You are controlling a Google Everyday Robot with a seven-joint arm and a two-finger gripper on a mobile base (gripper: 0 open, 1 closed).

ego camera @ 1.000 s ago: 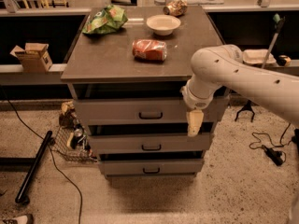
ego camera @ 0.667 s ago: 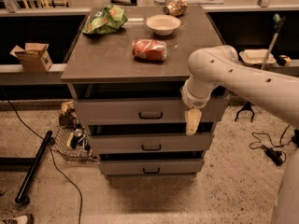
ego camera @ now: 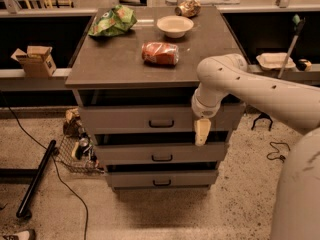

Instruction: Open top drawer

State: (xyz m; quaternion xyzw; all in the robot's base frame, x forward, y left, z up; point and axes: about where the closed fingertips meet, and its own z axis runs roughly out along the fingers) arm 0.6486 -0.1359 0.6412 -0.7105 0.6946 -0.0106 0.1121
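The top drawer (ego camera: 125, 119) is the uppermost and tallest-fronted of three grey drawers in a cabinet, with a small black bar handle (ego camera: 161, 124) at its centre. Its front stands out a little from the cabinet, with a dark gap above it. My gripper (ego camera: 201, 132) hangs down from the white arm in front of the drawer's right part, to the right of the handle and apart from it. Its cream-coloured fingers point downward, reaching the gap above the middle drawer (ego camera: 161, 154).
On the cabinet top (ego camera: 115, 64) lie a green bag (ego camera: 113, 21), a white bowl (ego camera: 175, 26), a red can on its side (ego camera: 160, 53) and a crumpled object (ego camera: 188, 7). A wire basket (ego camera: 75, 149) and a black pole (ego camera: 35, 179) are on the floor at left. The bottom drawer (ego camera: 161, 179) sits below.
The arm has shifted slightly left across the drawer front; the gripper stays at about the same height. The drawers have not visibly moved.
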